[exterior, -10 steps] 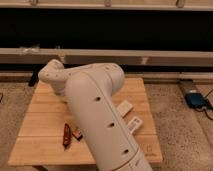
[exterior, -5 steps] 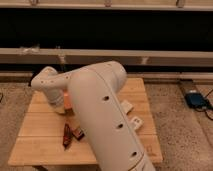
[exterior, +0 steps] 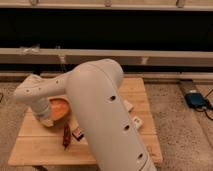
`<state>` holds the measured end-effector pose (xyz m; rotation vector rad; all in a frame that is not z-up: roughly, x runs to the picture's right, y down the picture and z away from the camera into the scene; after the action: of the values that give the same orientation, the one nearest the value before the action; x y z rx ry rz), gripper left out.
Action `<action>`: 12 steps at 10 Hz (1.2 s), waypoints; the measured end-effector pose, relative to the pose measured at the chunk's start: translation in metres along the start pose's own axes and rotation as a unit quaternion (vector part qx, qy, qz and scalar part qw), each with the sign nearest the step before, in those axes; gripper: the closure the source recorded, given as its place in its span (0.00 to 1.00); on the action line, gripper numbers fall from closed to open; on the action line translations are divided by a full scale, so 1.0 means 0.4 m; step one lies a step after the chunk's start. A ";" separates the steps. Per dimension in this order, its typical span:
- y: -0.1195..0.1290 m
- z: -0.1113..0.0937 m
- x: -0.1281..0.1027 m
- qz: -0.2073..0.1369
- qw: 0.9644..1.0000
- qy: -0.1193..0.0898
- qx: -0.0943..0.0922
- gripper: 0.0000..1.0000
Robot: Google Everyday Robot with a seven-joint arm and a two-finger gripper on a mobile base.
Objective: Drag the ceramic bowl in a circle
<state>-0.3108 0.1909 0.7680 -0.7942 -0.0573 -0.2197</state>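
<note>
Fingers (exterior: 47, 120) down at the left rim of the bowl (exterior: 60, 107), tucked under my arm (exterior: 100, 115); spread or pressed together, I cannot tell. Bowl sits on the left part of the tabletop (exterior: 137, 95). Dark red packet (exterior: 66, 136) lies near the bowl, on its camera side. Arm covers the tabletop's middle.

Arm (exterior: 100, 110) folded leftward, claw (exterior: 46, 120) low at left

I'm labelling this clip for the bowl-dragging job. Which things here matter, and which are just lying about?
Belongs to the job: ceramic bowl; gripper, down at the bowl's left edge; wooden table beneath.
Lying about: dark red packet; white object beside the arm; blue device on the floor.
</note>
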 end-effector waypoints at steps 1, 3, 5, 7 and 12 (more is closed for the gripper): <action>0.009 -0.006 -0.034 -0.019 1.000 -0.003 -0.001 1.00; -0.015 -0.011 -0.091 -0.032 0.999 -0.010 0.004 1.00; -0.076 -0.016 -0.151 -0.033 0.999 -0.017 0.011 1.00; -0.158 -0.025 -0.189 -0.017 0.999 -0.025 0.011 1.00; -0.348 -0.039 -0.054 0.065 0.997 -0.021 0.021 1.00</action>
<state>-0.3625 0.0890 0.8520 -0.7573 -0.0498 -0.0776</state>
